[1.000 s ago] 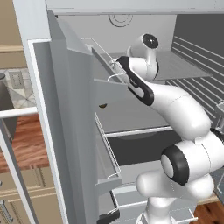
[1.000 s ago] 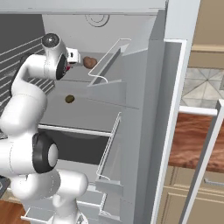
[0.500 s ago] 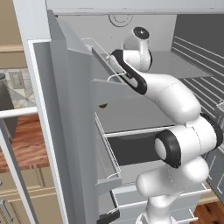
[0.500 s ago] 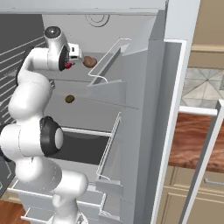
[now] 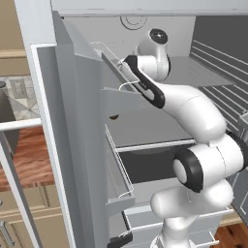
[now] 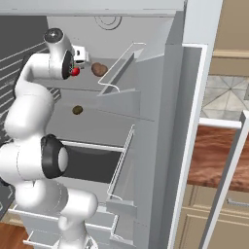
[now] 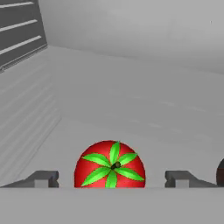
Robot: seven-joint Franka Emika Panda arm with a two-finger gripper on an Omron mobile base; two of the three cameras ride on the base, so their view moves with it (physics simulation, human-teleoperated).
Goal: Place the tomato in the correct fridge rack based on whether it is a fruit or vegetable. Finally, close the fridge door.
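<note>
- Left base view: I see the arm (image 5: 193, 111) reaching from the lower right up into the open fridge, its hand at the upper shelf (image 5: 203, 72), near the back wall. The open fridge door (image 5: 72, 121) stands at the left with its wire bins (image 5: 118, 160) facing in. A small dark lump (image 5: 114, 116) shows on the middle shelf, just past the door bin's edge.
- Right base view: I see the tomato (image 6: 75, 71), small and red, at the hand on the upper shelf, at the left side of the fridge. A brown roundish lump (image 6: 99, 69) lies just right of it on the same shelf, apart from it. A smaller dark lump (image 6: 77, 110) sits on the shelf below.
- Hand view: the gripper (image 7: 113, 178) has its jaws spread wide. The tomato sits between the two fingertips (image 7: 43, 178) with a clear gap on either side, green stem cap facing me, resting on the grey shelf floor. I read it as let go, not pinched.
</note>
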